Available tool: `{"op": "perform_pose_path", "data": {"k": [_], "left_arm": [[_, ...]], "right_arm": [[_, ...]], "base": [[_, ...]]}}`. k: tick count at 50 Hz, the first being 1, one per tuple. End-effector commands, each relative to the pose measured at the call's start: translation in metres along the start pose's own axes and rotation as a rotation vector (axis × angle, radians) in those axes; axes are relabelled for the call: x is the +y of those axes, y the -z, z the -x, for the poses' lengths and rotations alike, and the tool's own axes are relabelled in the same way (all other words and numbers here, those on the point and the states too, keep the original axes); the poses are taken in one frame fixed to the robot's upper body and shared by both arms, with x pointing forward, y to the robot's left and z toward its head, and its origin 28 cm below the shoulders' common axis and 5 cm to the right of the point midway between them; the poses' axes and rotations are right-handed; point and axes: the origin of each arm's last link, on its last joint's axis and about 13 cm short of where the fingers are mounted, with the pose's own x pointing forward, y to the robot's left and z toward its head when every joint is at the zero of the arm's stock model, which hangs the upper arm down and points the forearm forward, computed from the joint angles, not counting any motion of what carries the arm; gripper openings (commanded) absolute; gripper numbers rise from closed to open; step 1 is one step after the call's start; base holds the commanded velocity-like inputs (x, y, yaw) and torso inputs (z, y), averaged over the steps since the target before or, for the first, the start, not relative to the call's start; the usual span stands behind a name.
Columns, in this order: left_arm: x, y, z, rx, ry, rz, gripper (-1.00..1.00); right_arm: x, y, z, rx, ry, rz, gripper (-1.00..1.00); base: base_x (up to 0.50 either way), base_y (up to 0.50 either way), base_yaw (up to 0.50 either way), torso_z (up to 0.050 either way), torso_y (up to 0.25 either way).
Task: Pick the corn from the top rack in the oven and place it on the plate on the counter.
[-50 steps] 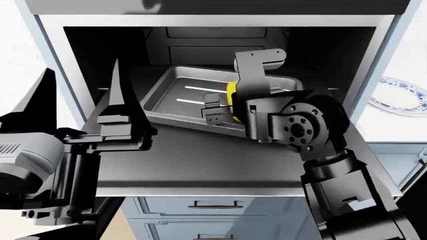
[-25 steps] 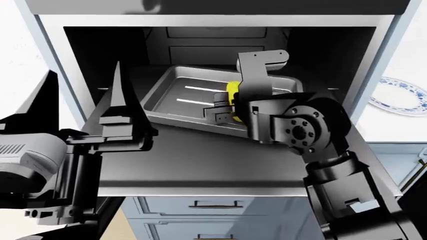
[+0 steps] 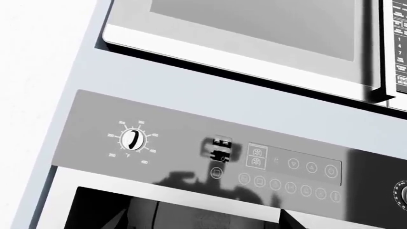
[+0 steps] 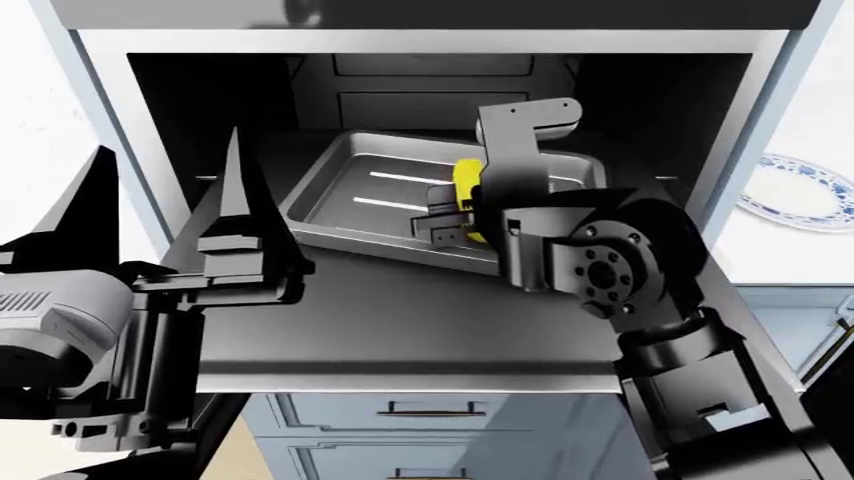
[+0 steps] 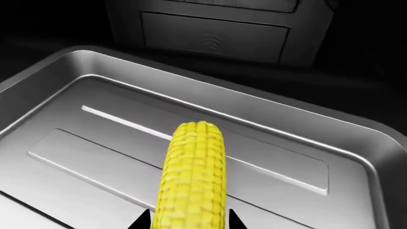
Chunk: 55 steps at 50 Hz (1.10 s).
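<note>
The corn (image 5: 192, 176) lay in the grey tray (image 5: 305, 152) inside the oven (image 4: 200, 90). The right gripper (image 4: 451, 222) had its fingers on both sides of the corn, seemingly clamped on it. To do well, lift slowly, straight up, clear of the tray's rim. The left gripper (image 4: 167, 185) had its fingers apart, outside the oven.

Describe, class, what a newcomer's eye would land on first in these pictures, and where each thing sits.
The bright yellow corn stands out, lying in the grey baking tray inside the oven's black cavity, with the right gripper's fingers on either side of it. To the right, the blue-rimmed plate waits on the white counter.
</note>
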Motion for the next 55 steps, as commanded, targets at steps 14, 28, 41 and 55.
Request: {"op": "perform_pose_path", "data": {"k": [14,28,41,55], "left_arm": [[-0.001,-0.001,0.000,0.000,0.004,-0.001,1.00],[-0.001,-0.001,0.000,-0.002,0.004,-0.001,1.00],[-0.001,-0.001,0.001,-0.002,0.002,-0.001,1.00],[0.000,-0.001,0.001,-0.001,0.000,-0.004,1.00]], "right_arm": [[-0.008,0.012,0.000,-0.083,-0.021,0.047,-1.00],[-0.010,0.008,0.008,-0.267,-0.016,0.100,-1.00],[-0.015,0.007,0.022,-0.361,-0.092,0.082,-1.00],[-0.020,0.020,0.033,-0.452,-0.103,0.110,-1.00]], "base": [[0.00,0.00,0.00,0.000,0.000],[0.00,0.00,0.00,0.000,0.000],[0.00,0.00,0.00,0.000,0.000],[0.00,0.00,0.00,0.000,0.000]]}}
